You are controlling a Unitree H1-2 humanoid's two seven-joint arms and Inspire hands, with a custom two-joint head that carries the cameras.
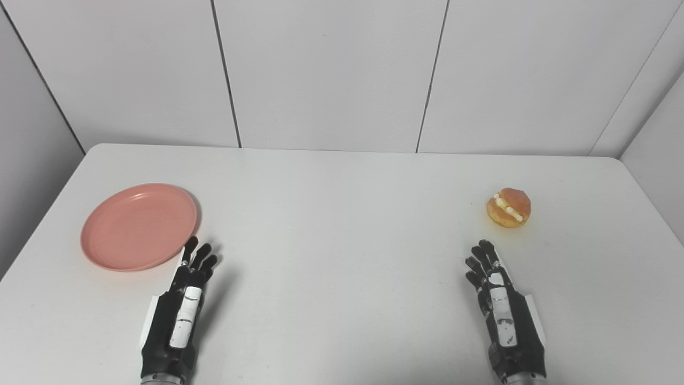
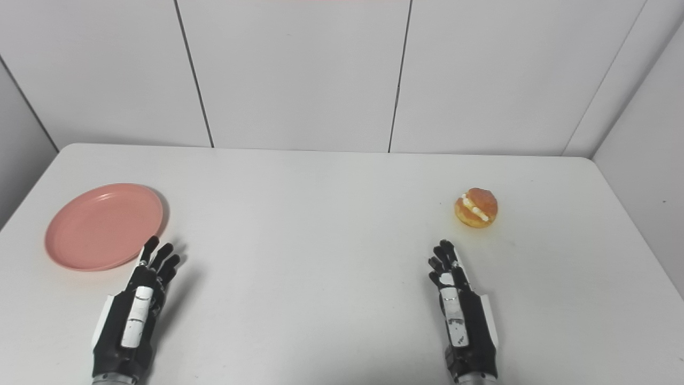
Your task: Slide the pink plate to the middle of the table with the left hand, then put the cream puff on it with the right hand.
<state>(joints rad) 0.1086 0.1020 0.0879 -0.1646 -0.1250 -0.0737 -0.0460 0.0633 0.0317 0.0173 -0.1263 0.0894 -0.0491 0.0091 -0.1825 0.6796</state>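
Note:
A round pink plate [image 1: 138,226] lies flat on the left side of the white table [image 1: 342,224]. A golden cream puff [image 1: 508,207] with a white cream seam sits on the right side. My left hand [image 1: 181,310] rests just right of and in front of the plate, fingers out and empty, its fingertips close to the plate's near right rim. My right hand [image 1: 502,310] rests in front of the cream puff, a short way short of it, fingers out and empty.
White wall panels [image 1: 331,69] stand right behind the table's far edge. Grey side walls close in at the left and right. Bare tabletop lies between the two hands.

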